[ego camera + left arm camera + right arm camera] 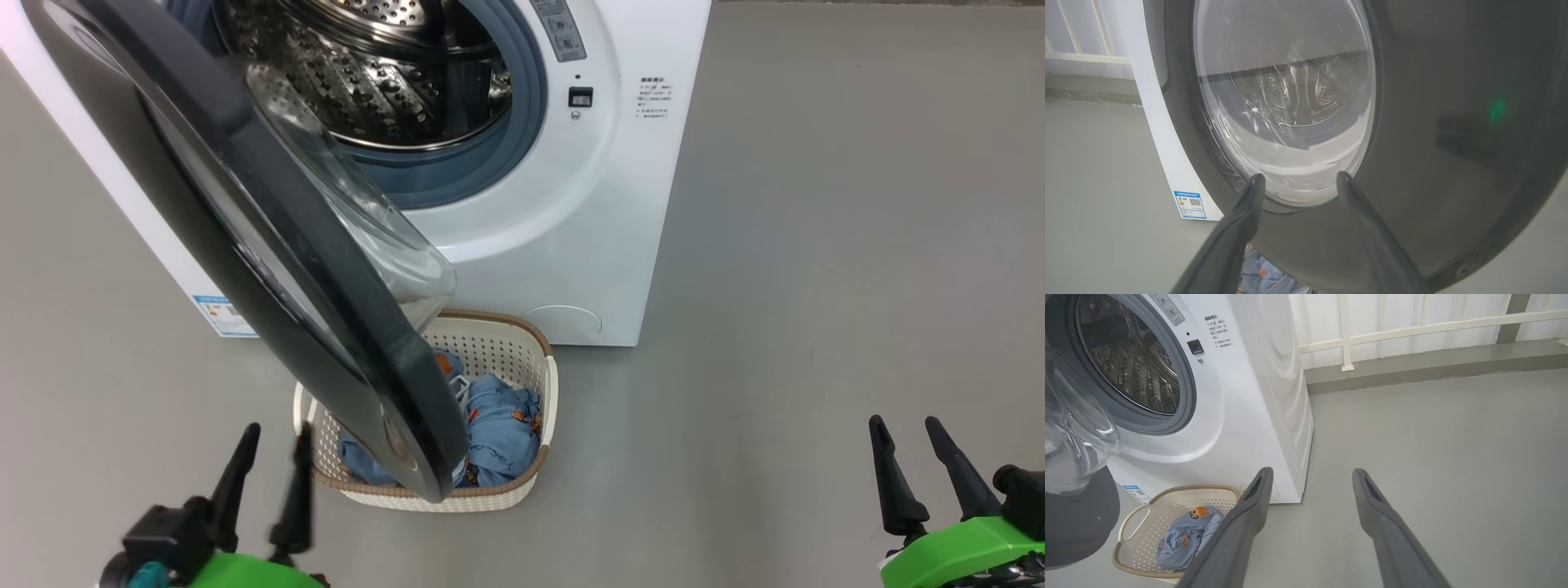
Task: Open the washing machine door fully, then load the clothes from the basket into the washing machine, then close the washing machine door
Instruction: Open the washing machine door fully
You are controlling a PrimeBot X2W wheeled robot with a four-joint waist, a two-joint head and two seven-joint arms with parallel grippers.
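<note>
The white washing machine (571, 245) stands at the top with its steel drum (384, 73) showing. The washing machine door (269, 237) hangs partly open, and its black rim juts out over the basket (549, 392) on the floor. Blue clothes (498, 425) with orange prints lie in the basket, partly hidden by the door. My left gripper (276, 433) is open just left of the basket. In the left wrist view this left gripper (1300, 177) points at the door's outer face (1453, 163), holding nothing. My right gripper (904, 425) is open and holds nothing over bare floor far to the right.
The floor (816, 327) is grey concrete. A white railing and wall (1412, 330) run behind the machine on its right side. A blue label (1190, 204) marks the machine's lower corner. The right wrist view shows the basket (1143, 506) with clothes (1184, 539) left of the right gripper (1311, 473).
</note>
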